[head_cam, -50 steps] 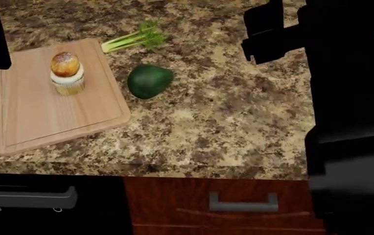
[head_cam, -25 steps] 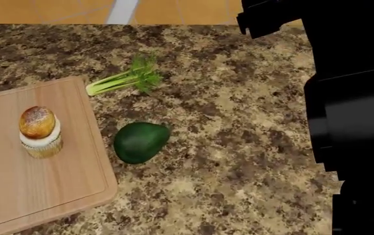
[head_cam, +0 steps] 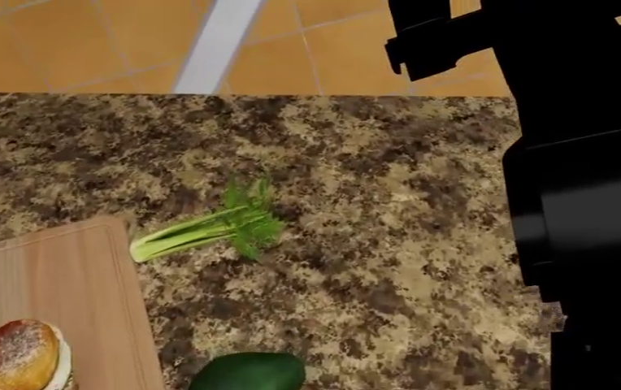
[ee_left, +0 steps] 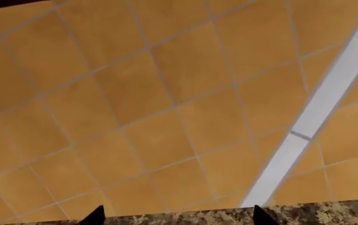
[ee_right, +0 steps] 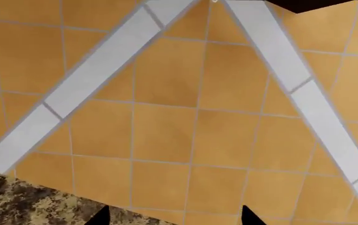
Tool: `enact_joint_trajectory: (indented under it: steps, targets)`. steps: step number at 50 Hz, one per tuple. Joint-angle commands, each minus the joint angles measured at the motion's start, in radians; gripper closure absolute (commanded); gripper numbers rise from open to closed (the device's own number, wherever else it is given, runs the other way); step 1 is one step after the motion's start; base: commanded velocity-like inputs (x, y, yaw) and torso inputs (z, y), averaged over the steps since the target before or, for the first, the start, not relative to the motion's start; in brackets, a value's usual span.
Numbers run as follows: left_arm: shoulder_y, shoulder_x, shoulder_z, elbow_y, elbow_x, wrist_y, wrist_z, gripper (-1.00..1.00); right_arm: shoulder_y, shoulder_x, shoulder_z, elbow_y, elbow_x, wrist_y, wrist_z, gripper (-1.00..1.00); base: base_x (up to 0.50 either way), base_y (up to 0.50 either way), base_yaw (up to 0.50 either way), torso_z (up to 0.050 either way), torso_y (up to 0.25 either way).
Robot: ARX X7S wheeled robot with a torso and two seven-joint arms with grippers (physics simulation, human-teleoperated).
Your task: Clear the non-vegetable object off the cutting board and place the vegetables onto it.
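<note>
Head view had swung up and farther over the counter (head_cam: 397, 203): cupcake (head_cam: 23, 355) on board (head_cam: 61, 276), celery (head_cam: 207, 229) beside. Nothing moved. Both tools' tips stood apart, empty.

We find no text, label, brand, number or sign to read in any of the three views. The cupcake (head_cam: 23, 357) at the near left carries only a sugar dusting on its top, the cutting board (head_cam: 67, 284) beneath it shows plain wood grain, and the celery stalk (head_cam: 207, 227) and dark green vegetable (head_cam: 248, 372) bear no sticker. The speckled countertop (head_cam: 397, 244) and the orange wall tiles (ee_left: 166, 103) with their pale grey stripes (ee_right: 85, 79) are unmarked, and the black arm (head_cam: 582, 203) at the right shows no lettering that we can make out.
</note>
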Motion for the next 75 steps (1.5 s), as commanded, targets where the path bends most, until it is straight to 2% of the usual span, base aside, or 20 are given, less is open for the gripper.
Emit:
enact_joint_trajectory:
  steps: [1, 12, 18, 24, 26, 29, 34, 47, 75]
  targets:
    - [0.001, 0.014, -0.027, 0.017, -0.003, 0.004, 0.036, -1.0, -0.014, -0.019, 0.021, -0.046, -0.023, 0.039, -0.021, -1.0, 0.5, 0.0, 0.0, 0.0, 0.0]
    - [0.004, -0.001, -0.03, 0.034, -0.009, -0.001, 0.034, -1.0, -0.055, -0.023, 0.02, -0.173, 0.017, 0.109, -0.049, -1.0, 0.26, 0.0, 0.0, 0.0, 0.002]
    - [0.0, -0.007, -0.027, 0.031, -0.011, 0.005, 0.037, -1.0, -0.074, -0.035, 0.036, -0.278, 0.076, 0.22, -0.096, -1.0, 0.0, 0.0, 0.0, 0.0, 0.0]
    - [-0.004, -0.007, -0.021, 0.026, -0.011, 0.012, 0.037, -1.0, -0.108, -0.022, -0.005, -0.396, 0.162, 0.294, -0.152, -1.0, 0.0, 0.0, 0.0, 0.0, 0.0]
    - [-0.001, -0.008, -0.022, 0.028, -0.01, 0.015, 0.034, -1.0, -0.11, -0.006, -0.004, -0.405, 0.263, 0.296, -0.096, -1.0, 0.0, 0.0, 0.0, 0.0, 0.0]
    - [0.008, -0.008, -0.02, 0.031, -0.012, 0.015, 0.033, -1.0, -0.103, 0.04, -0.006, -0.397, 0.577, 0.296, 0.113, -1.0, 0.0, 0.0, 0.0, 0.0, 0.0]
    - [0.014, -0.012, -0.025, 0.033, -0.016, 0.012, 0.033, -1.0, -0.087, 0.069, -0.01, -0.369, 0.93, 0.295, 0.356, -1.0, 0.0, 0.0, 0.0, 0.0, 0.0]
    - [0.018, -0.017, -0.028, 0.028, -0.016, 0.019, 0.027, -1.0, -0.083, 0.058, -0.071, -0.354, 1.432, 0.272, 0.697, -1.0, 0.0, 0.0, 0.0, 0.0, 0.0]
    - [0.014, -0.035, 0.006, 0.011, -0.01, 0.046, 0.025, -1.0, -0.064, -0.034, -0.227, -0.358, 1.66, 0.161, 0.808, -1.0, 0.0, 0.0, 0.0, 0.0, 0.0]
